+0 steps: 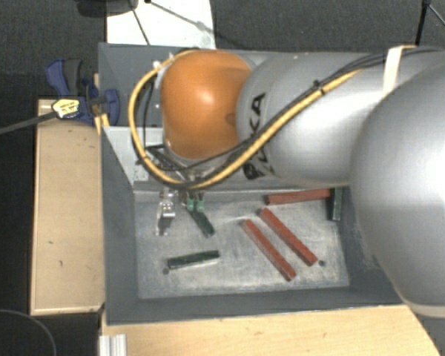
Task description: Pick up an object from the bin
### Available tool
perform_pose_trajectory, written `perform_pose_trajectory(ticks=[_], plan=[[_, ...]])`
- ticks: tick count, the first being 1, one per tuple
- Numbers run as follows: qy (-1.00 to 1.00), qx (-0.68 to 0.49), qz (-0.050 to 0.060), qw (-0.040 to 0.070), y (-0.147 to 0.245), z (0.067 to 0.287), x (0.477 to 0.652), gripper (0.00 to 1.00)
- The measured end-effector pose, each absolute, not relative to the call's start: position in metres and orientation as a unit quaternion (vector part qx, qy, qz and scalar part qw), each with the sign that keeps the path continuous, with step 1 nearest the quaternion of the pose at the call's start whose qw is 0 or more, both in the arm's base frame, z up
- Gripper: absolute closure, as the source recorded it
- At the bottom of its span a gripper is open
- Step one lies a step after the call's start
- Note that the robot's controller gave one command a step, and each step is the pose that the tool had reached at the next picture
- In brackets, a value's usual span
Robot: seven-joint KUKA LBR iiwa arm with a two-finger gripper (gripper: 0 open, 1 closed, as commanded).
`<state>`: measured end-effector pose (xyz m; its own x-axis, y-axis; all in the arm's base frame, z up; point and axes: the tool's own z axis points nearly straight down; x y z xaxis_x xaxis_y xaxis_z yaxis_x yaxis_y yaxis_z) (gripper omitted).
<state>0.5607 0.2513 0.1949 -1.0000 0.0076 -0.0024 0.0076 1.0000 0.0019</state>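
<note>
Inspector: Gripper [182, 212] noted low in the left half of the bin [122, 228], under the orange cover [200, 99] of the wrist. Its fingers [165, 215] stand well apart, and nothing is seen between them.

Clerk: Nearest item?

Inspector: A short dark green stick [202, 221] lies slanted on the floor, just beside the finger nearer the view's right. Contact cannot be confirmed. A longer dark green bar [193, 259] lies flat toward the front wall, apart from the gripper. Two red-brown bars [278, 245] lie side by side further right, with a third red-brown bar [297, 196] along the back wall. A dark block [334, 205] sits in the back right corner.

Clerk: Recommendation for the step in hand?

Inspector: In the inspector's judgement, no grasp is yet made. The short stick sits off-centre, so the gripper should shift toward it until the stick lies between the fingers. The wrist should turn so the fingers cross its narrow width, then go down to the floor and close before any lift. Closing in the present position would likely catch nothing or push the stick aside.

Clerk: Markings?

Inspector: Dark letters "KA" are readable on the silver arm [319, 124], apparently part of the maker's name. Further lettering below is crossed by the yellow cable [282, 121] and cannot be fully read. No writing is legible on the items.
</note>
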Motion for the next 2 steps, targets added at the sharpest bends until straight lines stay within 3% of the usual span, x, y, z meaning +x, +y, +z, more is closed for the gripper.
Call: perform_pose_trajectory(ticks=[1, 2], plan=[[0.999, -0.050, 0.001, 0.002, 0.207, 0.145, 0.553, 0.00], [0.999, -0.037, 0.001, 0.002, 0.204, 0.072, 0.504, 1.00]])
